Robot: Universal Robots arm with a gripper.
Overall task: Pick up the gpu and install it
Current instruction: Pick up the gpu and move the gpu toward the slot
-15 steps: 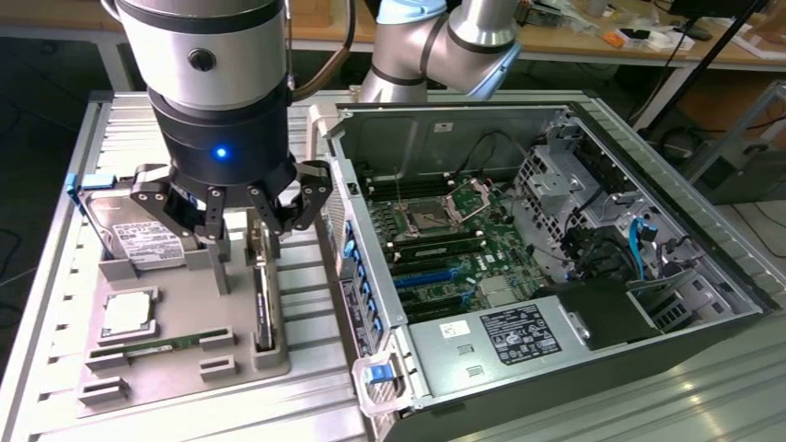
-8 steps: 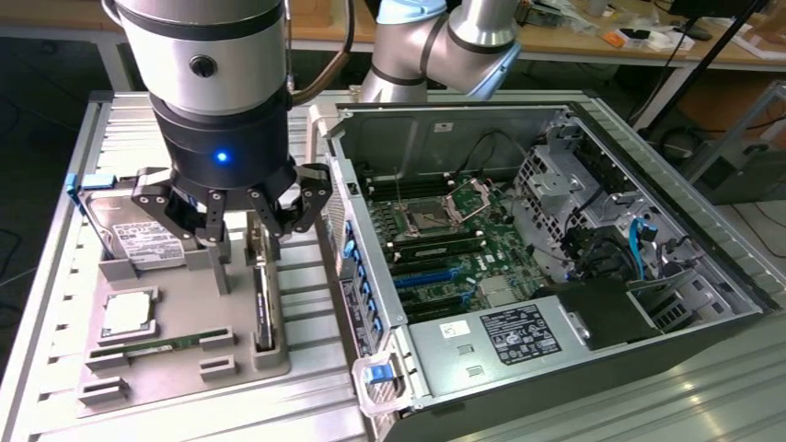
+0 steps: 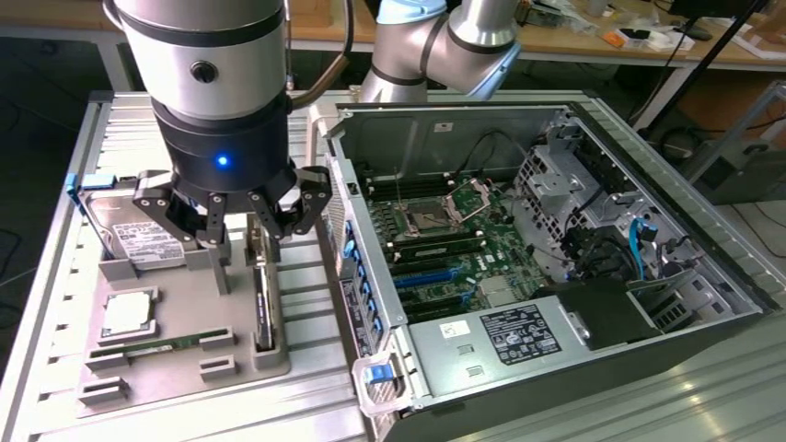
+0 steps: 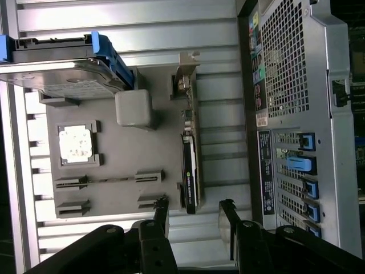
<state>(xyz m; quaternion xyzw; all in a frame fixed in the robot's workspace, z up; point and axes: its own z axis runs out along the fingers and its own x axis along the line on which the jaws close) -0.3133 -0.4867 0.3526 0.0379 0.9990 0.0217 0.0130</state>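
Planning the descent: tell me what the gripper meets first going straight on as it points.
Probably the gpu, standing on edge in the grey tray below the open gripper. Its top edge looks lined up between the jaws, though depth is unclear.

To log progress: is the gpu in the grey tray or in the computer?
In the grey tray: the gpu stands on edge in a slot, outside the computer.

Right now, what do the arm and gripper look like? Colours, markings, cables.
The arm is silver-grey tubing with a pale blue joint cap. Its wrist section is silver over black, with a lit blue light and a round silver port. The gripper has black linkage fingers. A dark cable loops beside the wrist.
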